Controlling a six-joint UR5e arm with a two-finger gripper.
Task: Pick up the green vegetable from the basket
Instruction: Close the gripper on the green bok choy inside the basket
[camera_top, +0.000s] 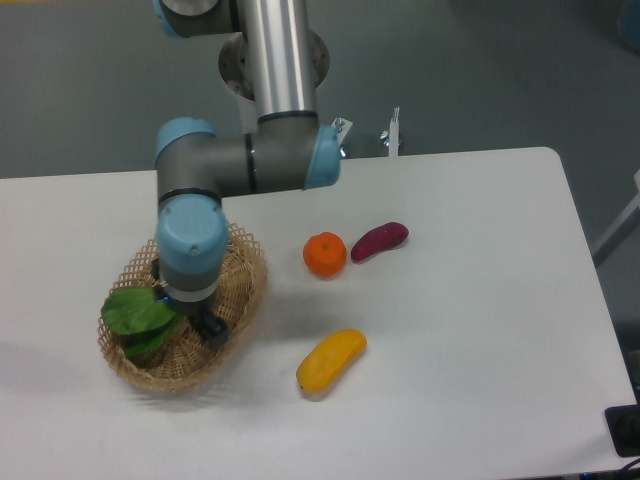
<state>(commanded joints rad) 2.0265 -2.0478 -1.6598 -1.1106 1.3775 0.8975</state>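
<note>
Placement of the arm (250, 165) is directly above the basket (240, 300), which is set on the left part of the white desk (480, 330). The wrist section of the arm is pointed downward into the basket, and the hand (205, 328) is still above it, over the middle of the woven floor. Only a dark part of the hand is seen below the wrist; the fingers are largely hidden by the wrist housing, but the hand is open; whether anything is grasped cannot be told. The green vegetable (138, 318) is located in the left half of the basket, with its broad dark leaves spread toward the left rim. Its pale stalk end is covered by the wrist and is not visible. The leaves are seen just beside the hand, but contact between them cannot be confirmed. An orange (325, 254) is placed on the desk to the right of the basket, well apart from it. A purple sweet potato (379, 241) is laid just beside the orange, on its right, tilted with its far end raised toward the back of the desk. A yellow oblong fruit (331, 361) is laid nearer the front edge, below the orange and to the right of the basket.
</note>
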